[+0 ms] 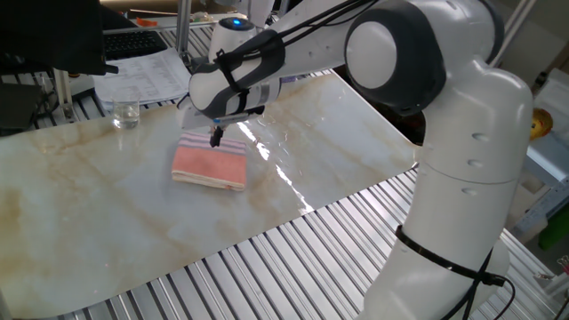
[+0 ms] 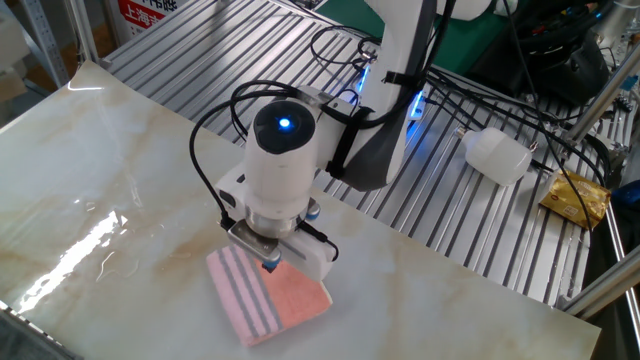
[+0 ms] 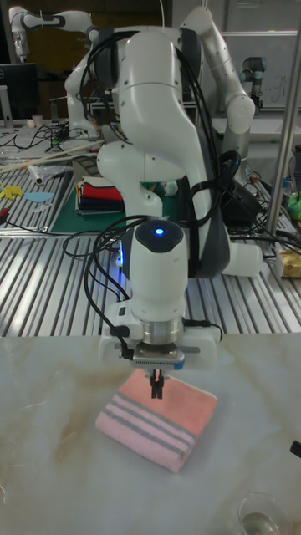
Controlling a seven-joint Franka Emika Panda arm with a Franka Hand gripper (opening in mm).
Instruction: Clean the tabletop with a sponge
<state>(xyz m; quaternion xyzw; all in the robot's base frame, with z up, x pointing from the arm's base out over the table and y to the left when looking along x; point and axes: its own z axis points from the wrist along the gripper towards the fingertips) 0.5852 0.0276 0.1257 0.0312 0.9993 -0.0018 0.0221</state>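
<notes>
Sponge [image 1: 210, 163] lies flat on the tabletop [image 1: 107, 231], stripes toward the far edge. My gripper [image 3: 156, 386] hangs just above it, fingers pinched narrow, holding nothing. I judge that with the fingers this close they'd only prod the sponge and skid it, not grasp. There's wide bare marble to sweep; a glass [image 1: 125, 114] stands near the far edge.

Upper centre of the frame: gripper [image 1: 215, 138], fingers close together, just above the striped edge of the sponge [image 1: 210, 163], which lies flat on the tabletop [image 1: 107, 222]. Upper left: glass [image 1: 125, 113].
</notes>
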